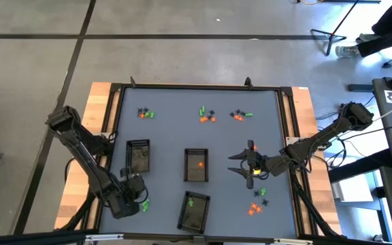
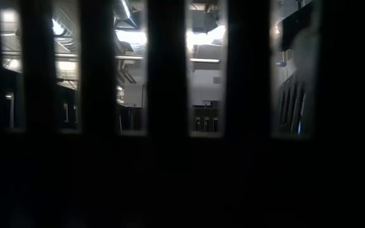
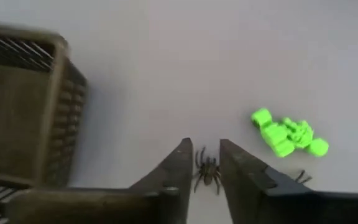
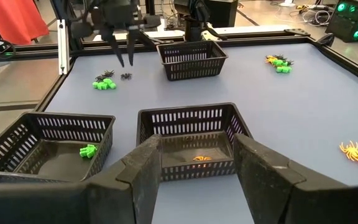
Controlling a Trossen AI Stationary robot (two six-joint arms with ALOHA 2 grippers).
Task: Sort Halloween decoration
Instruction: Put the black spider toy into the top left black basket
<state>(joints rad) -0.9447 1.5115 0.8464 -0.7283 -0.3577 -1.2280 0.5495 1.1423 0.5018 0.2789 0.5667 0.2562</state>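
1. Grey-blue, the table (image 1: pixel 169 122) bears three dark slotted trays: one (image 1: pixel 138 156) on the left arm's side, one (image 1: pixel 196 165) in the middle, one (image 1: pixel 194 210) at the near edge.
2. The right gripper (image 1: pixel 248 164) hangs above the table just beside the middle tray, its fingers (image 4: pixel 143 171) spread wide with nothing between them. In the right wrist view the middle tray (image 4: pixel 193 140) sits straight ahead in the gap between them, an orange trinket (image 4: pixel 201 158) on its floor.
3. The left gripper (image 3: pixel 204 171) is a little above the table near the left tray (image 3: pixel 23 112), its fingers (image 3: pixel 180 167) parted only a little. A tiny black spider (image 3: pixel 207 172) lies on the table below the fingertips.
4. A bright green trinket (image 3: pixel 289 134), knobbly and jointed, lies on the table just beyond the outer side of one left finger, apart from it.
5. Further small clusters of orange, green and black trinkets (image 1: pixel 207 115) lie along the far edge, well away from both grippers, and another cluster (image 1: pixel 256 203) lies near the right gripper towards the near edge.
6. One green trinket (image 4: pixel 88 150) rests in the near-edge tray.
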